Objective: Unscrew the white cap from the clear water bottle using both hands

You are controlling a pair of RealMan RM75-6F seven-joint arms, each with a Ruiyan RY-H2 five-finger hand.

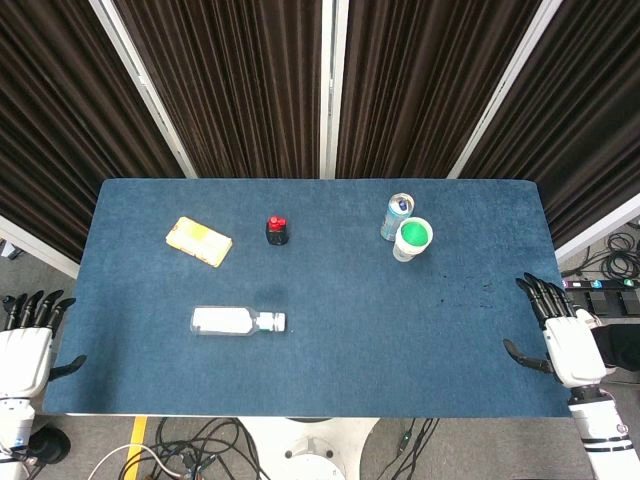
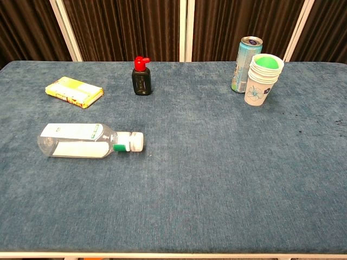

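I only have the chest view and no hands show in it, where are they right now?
Observer: The head view shows the left hand off the table's left edge, fingers apart, holding nothing.
Operator: And the right one?
Observer: The right hand is at the table's right edge, also open and holding nothing.
Operator: Is either near the water bottle?
Observer: No. The water bottle lies on its side, well clear of both hands, nearer the left one, its white cap pointing toward the right one.
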